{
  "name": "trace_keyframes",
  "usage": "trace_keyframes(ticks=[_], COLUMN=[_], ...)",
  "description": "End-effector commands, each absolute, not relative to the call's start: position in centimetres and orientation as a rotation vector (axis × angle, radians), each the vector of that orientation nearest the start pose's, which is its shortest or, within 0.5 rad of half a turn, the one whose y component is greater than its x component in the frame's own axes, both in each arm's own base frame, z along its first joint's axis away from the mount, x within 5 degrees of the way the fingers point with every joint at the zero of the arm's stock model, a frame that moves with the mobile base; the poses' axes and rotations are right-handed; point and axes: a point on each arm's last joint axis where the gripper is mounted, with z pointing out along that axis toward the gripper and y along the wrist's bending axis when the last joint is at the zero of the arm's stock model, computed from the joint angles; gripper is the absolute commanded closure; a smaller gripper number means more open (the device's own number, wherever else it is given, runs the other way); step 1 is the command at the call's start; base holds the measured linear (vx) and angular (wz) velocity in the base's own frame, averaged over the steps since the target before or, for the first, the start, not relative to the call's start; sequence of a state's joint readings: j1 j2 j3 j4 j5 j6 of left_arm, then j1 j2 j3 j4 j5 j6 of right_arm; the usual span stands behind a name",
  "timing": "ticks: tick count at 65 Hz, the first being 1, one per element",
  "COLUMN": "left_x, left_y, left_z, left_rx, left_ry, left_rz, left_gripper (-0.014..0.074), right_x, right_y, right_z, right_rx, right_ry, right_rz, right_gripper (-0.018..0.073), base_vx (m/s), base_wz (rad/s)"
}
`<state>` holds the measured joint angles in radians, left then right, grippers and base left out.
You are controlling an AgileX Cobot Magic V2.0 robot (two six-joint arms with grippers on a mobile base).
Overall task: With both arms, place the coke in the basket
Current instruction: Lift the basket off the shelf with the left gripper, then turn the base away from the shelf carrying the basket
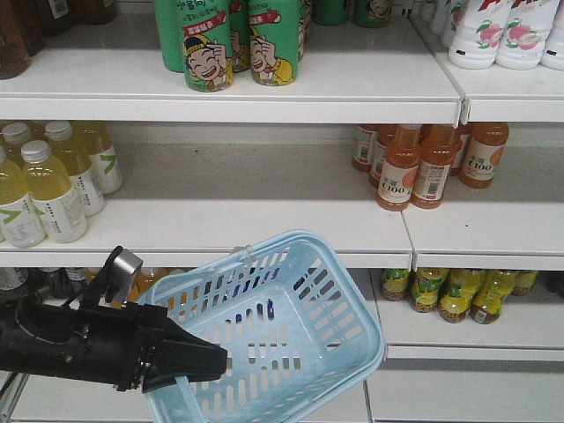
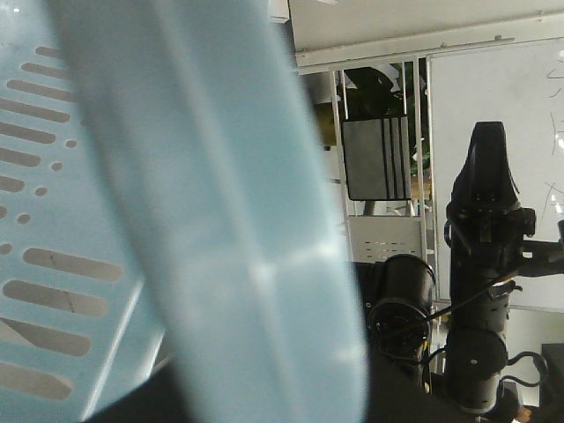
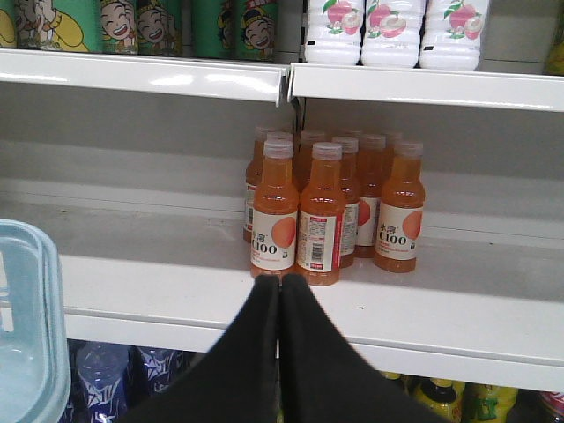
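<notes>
The basket (image 1: 359,300) hangs tilted in the lower middle of the front view, with its slotted inside facing the viewer. The left tool (image 1: 216,359) reaches in from the lower left, and its black tapered tip pinches the basket's near rim beside the thin handle. In the left wrist view that pale blue rim is so close that it blurs across most of the frame, and the fingers themselves show only as dark blurs at the bottom edge there. The right tool (image 3: 280,286) sits at the bottom centre of its own view, fingers pressed together with nothing between them. A corner of the basket just shows at the lower left edge there. Where the coke is I cannot tell. Straight above the right tool in the frame, a cluster of orange bottles (image 3: 322,216) stands on the white surface (image 3: 458,300) of a shop rack. In the front view, pale yellow bottles (image 1: 53,185) fill the left of that tier. Green cartoon-faced drinks (image 1: 225,44) and white peach-printed bottles (image 1: 502,31) line the tier above.
</notes>
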<state>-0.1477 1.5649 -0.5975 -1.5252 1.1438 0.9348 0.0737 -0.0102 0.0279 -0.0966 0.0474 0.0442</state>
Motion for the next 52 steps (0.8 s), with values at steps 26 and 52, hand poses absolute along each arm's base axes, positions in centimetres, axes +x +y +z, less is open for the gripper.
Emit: trace_keyframes(ticks=[26, 52], left_x=[21.89, 21.89], left_y=[-12.02, -12.02], left_z=[21.69, 21.69], left_rx=[0.068, 0.068], left_ry=[2.349, 2.349], left_rz=[-1.843, -1.843], left_gripper=[0.0604, 0.0604], right_x=[5.53, 5.53], right_y=[0.41, 0.41], right_z=[20.45, 20.45], right_rx=[-0.1, -0.1], right_ry=[1.461, 1.461], right_rz=[0.007, 0.007], right_gripper=[0.0569, 0.0569], base_vx=[0.0, -0.04], base_wz=[-0.02, -0.17])
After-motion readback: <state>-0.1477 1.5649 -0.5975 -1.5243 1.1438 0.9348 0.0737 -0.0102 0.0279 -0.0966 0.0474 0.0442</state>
